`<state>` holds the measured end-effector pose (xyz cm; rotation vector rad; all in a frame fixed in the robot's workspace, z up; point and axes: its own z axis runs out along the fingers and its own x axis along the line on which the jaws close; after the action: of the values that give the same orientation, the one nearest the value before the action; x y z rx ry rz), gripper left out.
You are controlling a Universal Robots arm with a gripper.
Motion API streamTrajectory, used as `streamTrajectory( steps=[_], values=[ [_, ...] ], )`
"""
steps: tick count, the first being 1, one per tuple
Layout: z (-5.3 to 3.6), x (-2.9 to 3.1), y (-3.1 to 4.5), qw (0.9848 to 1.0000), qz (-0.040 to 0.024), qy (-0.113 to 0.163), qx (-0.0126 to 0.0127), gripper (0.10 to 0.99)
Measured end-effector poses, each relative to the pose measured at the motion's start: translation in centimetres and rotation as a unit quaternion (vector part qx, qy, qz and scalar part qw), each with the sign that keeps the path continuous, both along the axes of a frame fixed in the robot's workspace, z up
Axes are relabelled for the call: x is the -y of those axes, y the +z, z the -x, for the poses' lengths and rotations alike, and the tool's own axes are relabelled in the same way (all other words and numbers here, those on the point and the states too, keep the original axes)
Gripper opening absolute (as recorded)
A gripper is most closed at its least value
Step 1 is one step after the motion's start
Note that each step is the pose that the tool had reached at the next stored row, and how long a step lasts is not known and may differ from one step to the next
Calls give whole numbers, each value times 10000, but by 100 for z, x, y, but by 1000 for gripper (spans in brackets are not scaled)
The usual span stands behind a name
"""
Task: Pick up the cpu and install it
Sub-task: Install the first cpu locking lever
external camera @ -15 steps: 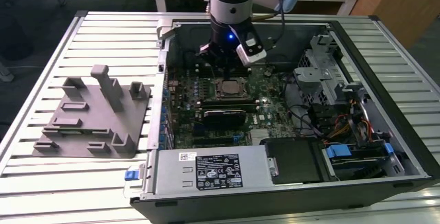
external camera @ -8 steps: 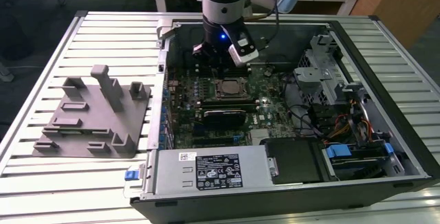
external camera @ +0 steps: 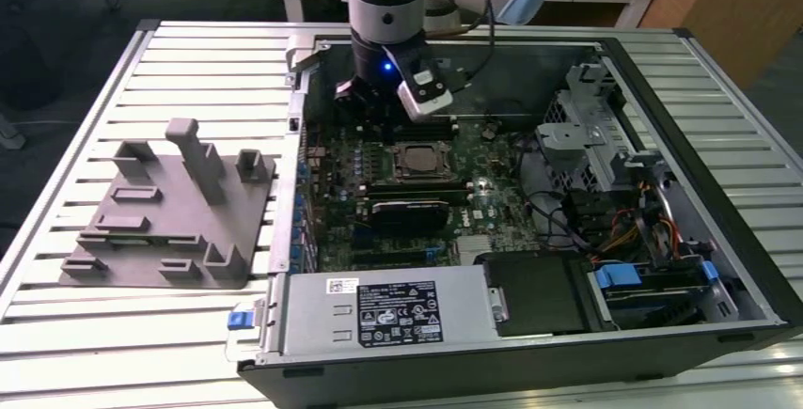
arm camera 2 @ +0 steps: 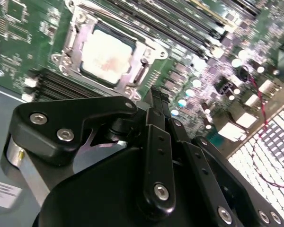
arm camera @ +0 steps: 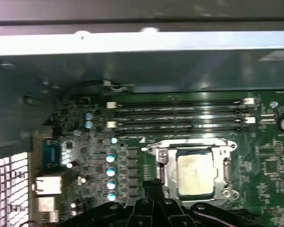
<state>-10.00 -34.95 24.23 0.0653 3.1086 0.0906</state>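
Just beyond the gripper [arm camera 2: 156,97], seated in the motherboard socket [arm camera: 161,156]: the cpu [arm camera 2: 105,55], silvery top up, apparently installed already. Fingers pressed together, gripping nothing. Little apparently left to do.

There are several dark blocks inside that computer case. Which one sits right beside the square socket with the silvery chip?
The black memory module, just below the socket holding the cpu in the exterior view. The larger black box and power supply lie farther off, along the case's near edge.

You'll see the cpu [arm camera 2: 106,54] [arm camera: 195,175] [external camera: 416,157], a flat square chip with a pale metal top, seated level in its socket, just beyond the pincer's tips, apart from them.
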Motion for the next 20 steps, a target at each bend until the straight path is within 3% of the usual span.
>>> streamTrajectory(
  steps=[7, 11, 12, 16, 20],
  values=[
    [157, 0, 0, 10000, 0, 0, 0, 106],
    [176, 0, 1, 10000, -4, 1, -1, 106],
    [177, 1, 1, 10000, -63, 1, -1, 106],
    [177, 1, 0, 9991, -423, 1, -1, 106],
    [177, 4, 0, 9969, -785, 1, 0, 106]
  ],
)
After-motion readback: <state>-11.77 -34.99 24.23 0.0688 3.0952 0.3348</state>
